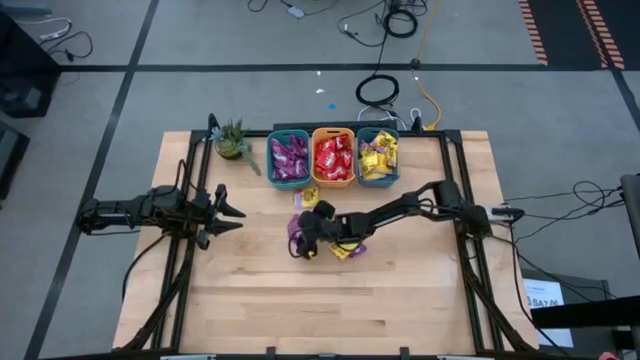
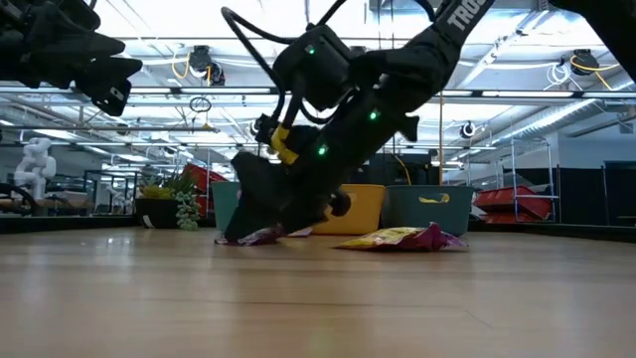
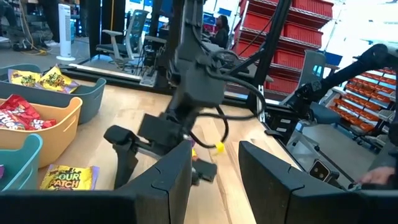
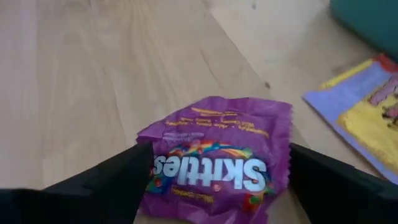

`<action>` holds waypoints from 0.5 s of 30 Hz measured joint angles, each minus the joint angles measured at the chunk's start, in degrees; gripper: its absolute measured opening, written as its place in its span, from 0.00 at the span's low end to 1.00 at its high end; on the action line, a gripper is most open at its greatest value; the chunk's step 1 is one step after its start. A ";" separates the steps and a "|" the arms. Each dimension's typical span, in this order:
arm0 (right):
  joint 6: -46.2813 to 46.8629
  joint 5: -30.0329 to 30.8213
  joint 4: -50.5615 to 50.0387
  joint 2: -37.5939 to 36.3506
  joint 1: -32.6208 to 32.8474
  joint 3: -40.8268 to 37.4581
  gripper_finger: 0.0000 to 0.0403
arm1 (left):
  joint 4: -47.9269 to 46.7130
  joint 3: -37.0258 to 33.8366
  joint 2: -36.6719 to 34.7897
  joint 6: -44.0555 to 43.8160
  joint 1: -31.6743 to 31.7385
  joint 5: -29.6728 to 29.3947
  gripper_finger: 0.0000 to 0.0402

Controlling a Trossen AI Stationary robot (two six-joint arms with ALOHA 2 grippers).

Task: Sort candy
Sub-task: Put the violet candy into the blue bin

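Note:
A purple candy packet (image 4: pixel 217 162) lies flat on the wooden table (image 1: pixel 250 300), below the bins. My right gripper (image 4: pixel 219 163) is low over it and open, slanting down, with one finger on either side of the packet (image 1: pixel 296 232). Loose candy lies nearby: a yellow packet (image 1: pixel 308 197) near the bins and a yellow and purple pair (image 1: pixel 346 250) beside the gripper. My left gripper (image 1: pixel 226 213) waits open at the table's left, pointing level.
Three bins stand in a row at the far middle: a teal one with purple candy (image 1: pixel 289 158), an orange one with red candy (image 1: pixel 333 158), a teal one with yellow candy (image 1: pixel 378 158). A small potted plant (image 1: pixel 232 142) stands left of them.

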 joint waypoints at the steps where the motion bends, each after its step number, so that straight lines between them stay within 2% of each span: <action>1: -0.55 1.26 0.09 0.91 0.38 0.15 0.87 | 0.00 0.00 -0.01 0.01 0.01 0.00 0.35; 4: -2.19 2.10 2.86 3.39 1.20 0.32 0.83 | 0.00 0.00 -0.02 0.02 0.00 0.00 0.35; 7: -2.46 2.46 5.88 4.15 1.74 0.25 0.71 | -0.01 0.00 -0.02 0.00 0.00 0.00 0.35; 11: -3.80 2.67 8.26 2.35 1.78 -0.32 0.43 | 0.00 0.00 0.00 0.02 0.00 0.00 0.35; 15: -10.60 2.00 6.98 -2.13 1.72 -0.79 0.11 | -0.01 0.00 -0.01 0.01 0.00 0.00 0.35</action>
